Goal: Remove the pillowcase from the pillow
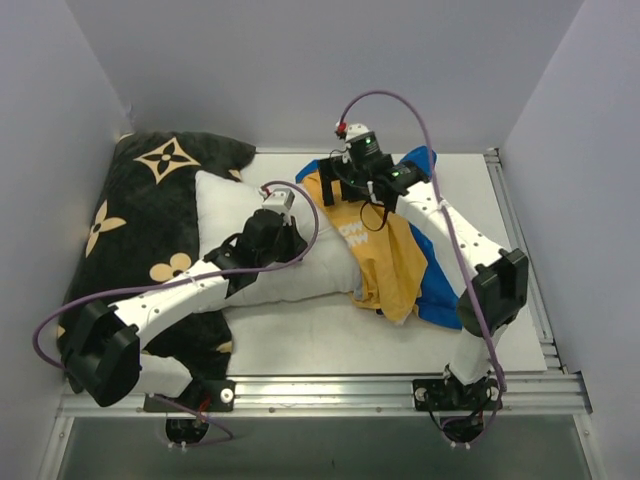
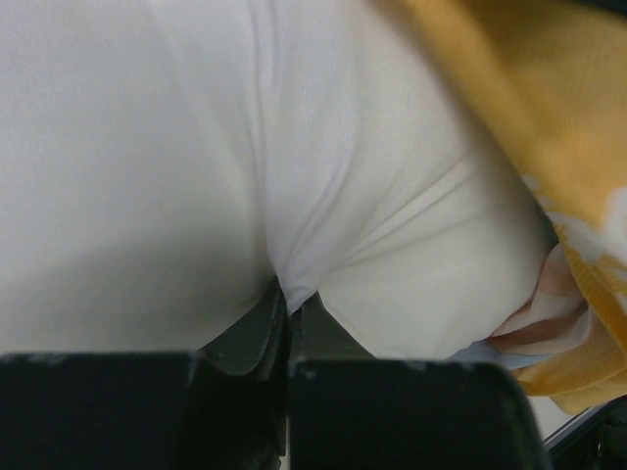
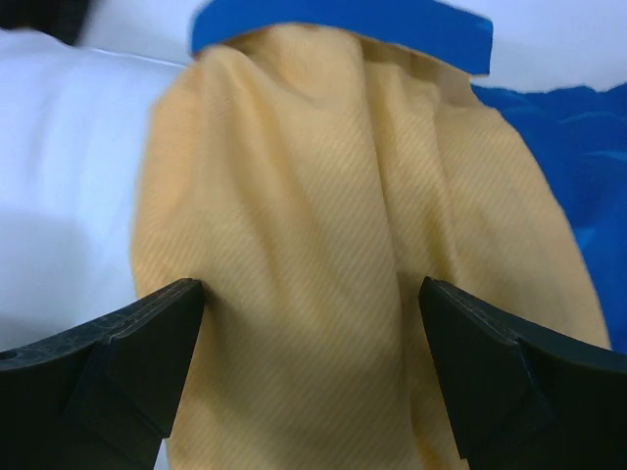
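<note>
While left end effector (image 2: 284, 313) pinches pillow (image 2: 127, 176), right end effector (image 3: 312, 286) — splayed — over pillowcase (image 3: 323, 166).

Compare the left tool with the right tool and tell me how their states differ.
The left tool is shut, pinching a fold of the white pillow; the right tool is open, its fingers spread wide. The left tool holds fabric; the right tool holds nothing, with the orange-yellow inner side of the pillowcase showing between its fingers. Both have black fingers and sit close to cloth.
</note>
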Robot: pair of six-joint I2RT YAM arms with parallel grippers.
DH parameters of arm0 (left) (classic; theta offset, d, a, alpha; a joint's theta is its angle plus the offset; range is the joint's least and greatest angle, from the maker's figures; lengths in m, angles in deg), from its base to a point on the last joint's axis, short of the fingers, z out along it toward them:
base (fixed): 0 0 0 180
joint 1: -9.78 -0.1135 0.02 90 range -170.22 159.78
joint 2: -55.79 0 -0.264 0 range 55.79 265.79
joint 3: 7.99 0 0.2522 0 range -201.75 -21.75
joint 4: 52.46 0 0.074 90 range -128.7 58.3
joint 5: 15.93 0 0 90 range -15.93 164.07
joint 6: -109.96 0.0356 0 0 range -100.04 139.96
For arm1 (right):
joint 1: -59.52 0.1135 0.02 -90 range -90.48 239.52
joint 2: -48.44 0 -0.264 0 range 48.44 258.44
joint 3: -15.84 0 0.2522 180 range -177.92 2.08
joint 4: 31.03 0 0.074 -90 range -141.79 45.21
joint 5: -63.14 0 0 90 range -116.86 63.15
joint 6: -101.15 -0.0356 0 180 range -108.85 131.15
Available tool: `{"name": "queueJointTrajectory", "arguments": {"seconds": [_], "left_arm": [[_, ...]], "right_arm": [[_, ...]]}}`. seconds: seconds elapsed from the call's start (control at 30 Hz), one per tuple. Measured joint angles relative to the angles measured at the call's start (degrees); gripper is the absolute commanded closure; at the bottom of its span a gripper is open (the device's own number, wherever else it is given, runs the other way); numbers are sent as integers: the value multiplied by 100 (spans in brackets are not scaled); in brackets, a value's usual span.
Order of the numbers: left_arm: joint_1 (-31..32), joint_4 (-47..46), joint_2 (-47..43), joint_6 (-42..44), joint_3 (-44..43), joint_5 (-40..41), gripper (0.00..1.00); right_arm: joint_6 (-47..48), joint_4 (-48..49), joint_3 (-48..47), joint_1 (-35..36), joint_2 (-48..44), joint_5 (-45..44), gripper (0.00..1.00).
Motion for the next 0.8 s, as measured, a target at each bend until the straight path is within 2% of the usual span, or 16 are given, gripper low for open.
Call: {"name": "queueJointTrajectory", "arguments": {"seconds": [0.07, 0.1, 0.17, 0.2, 0.3, 0.5, 0.8], "left_arm": [[20, -81, -44, -61, 72, 28, 100], [26, -116, -63, -92, 103, 44, 100], [55, -205, -92, -138, 155, 90, 100], [70, -247, -107, -175, 181, 120, 100], [120, -354, -245, -341, 343, 164, 100], [337, -490, -603, -647, 651, 205, 100], [636, -627, -1045, -1108, 1040, 354, 100]], "right_arm": [[76, -149, -96, 79, 413, -275, 13], [96, -289, -190, 81, 610, -450, 31], [120, -498, -472, 96, 962, -824, 54], [101, -555, -579, 83, 1047, -986, 69], [-44, -713, -693, -81, 1038, -1342, 86], [-402, -1019, -710, -922, 966, -1429, 100], [-1241, -1471, -232, -2743, 820, -372, 100]]}}
